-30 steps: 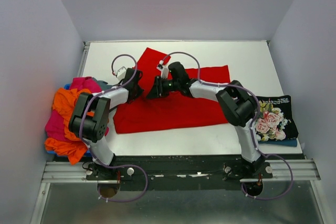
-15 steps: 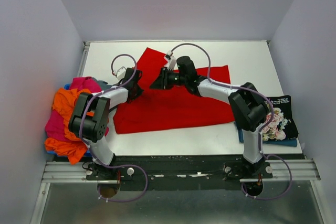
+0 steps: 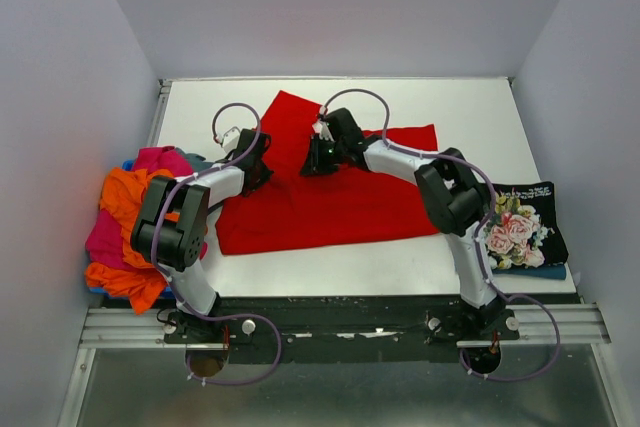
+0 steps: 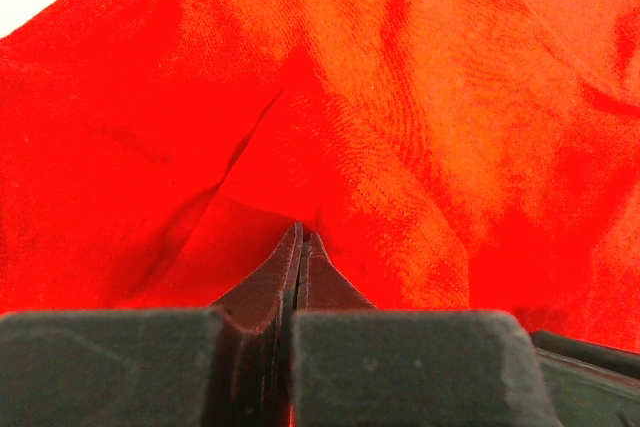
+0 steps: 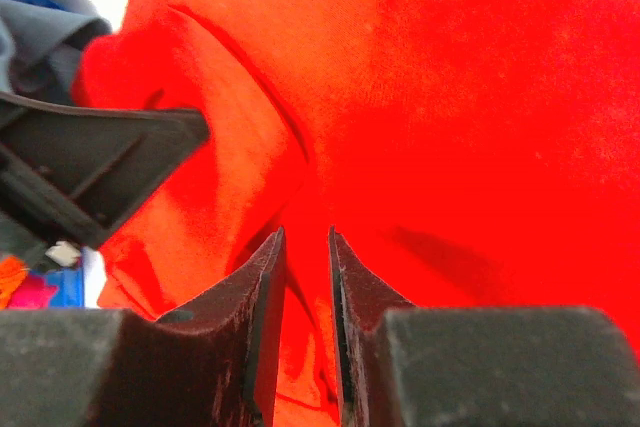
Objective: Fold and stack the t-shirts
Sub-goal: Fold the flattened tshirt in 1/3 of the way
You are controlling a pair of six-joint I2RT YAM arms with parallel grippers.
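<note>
Item: red t-shirt, spread flat across the middle of the table. Left gripper: fingers pressed together, clamped on a raised fold of the red cloth. Right gripper: fingers a narrow slit apart, low over the same cloth; whether it grips cannot be told. Unfolded pile at the table's left edge. Folded floral t-shirt at the right.

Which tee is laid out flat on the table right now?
The red t-shirt, spread open in the middle. The orange tee and magenta tee are bunched in a heap at the left; the black floral tee sits folded at the right edge.
</note>
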